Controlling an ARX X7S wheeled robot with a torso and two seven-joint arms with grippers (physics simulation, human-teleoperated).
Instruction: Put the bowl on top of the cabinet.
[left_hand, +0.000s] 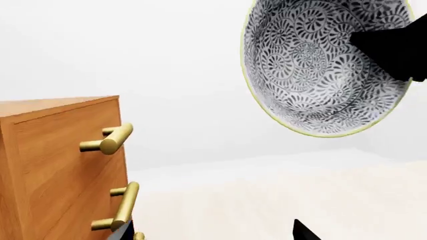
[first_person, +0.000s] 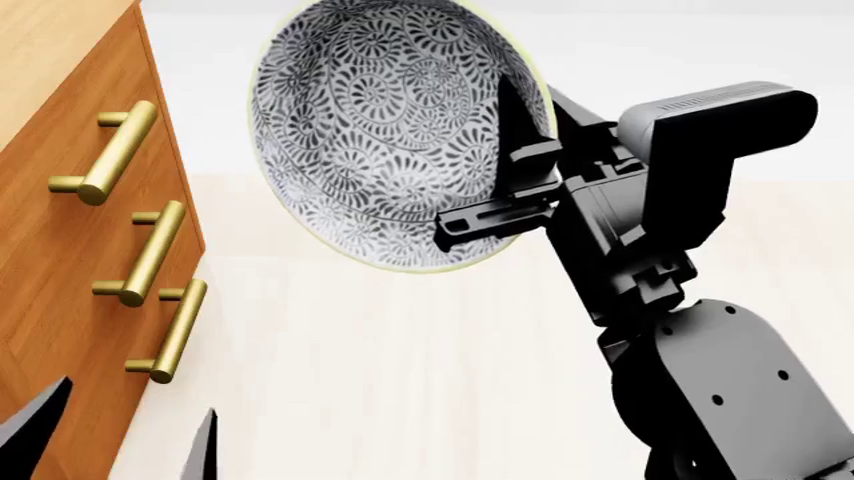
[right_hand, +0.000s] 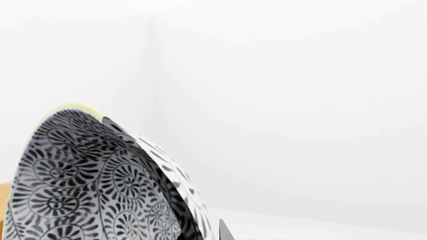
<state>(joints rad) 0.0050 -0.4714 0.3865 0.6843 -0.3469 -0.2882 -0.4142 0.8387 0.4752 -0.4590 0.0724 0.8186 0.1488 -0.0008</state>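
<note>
The bowl (first_person: 387, 130), deep and covered in grey-black floral pattern, hangs in the air tipped on its side, its opening facing the head camera. My right gripper (first_person: 527, 150) is shut on its right-hand rim, with one finger inside and one outside. The right wrist view shows the bowl's patterned wall (right_hand: 87, 190) filling the lower left beside that gripper (right_hand: 197, 227). The orange-brown cabinet (first_person: 54, 260) stands left of the bowl, its lighter top (first_person: 54, 40) roughly level with the bowl. My left gripper (first_person: 120, 430) is low beside the cabinet front, open and holding nothing. In the left wrist view the bowl (left_hand: 307, 65) hangs higher than the cabinet (left_hand: 60, 160).
Brass bar handles (first_person: 114, 150) stick out from the drawer fronts toward the left gripper (left_hand: 212, 235). The right arm's dark body (first_person: 707, 380) fills the lower right of the head view. Pale floor (first_person: 400, 380) and white walls surround everything.
</note>
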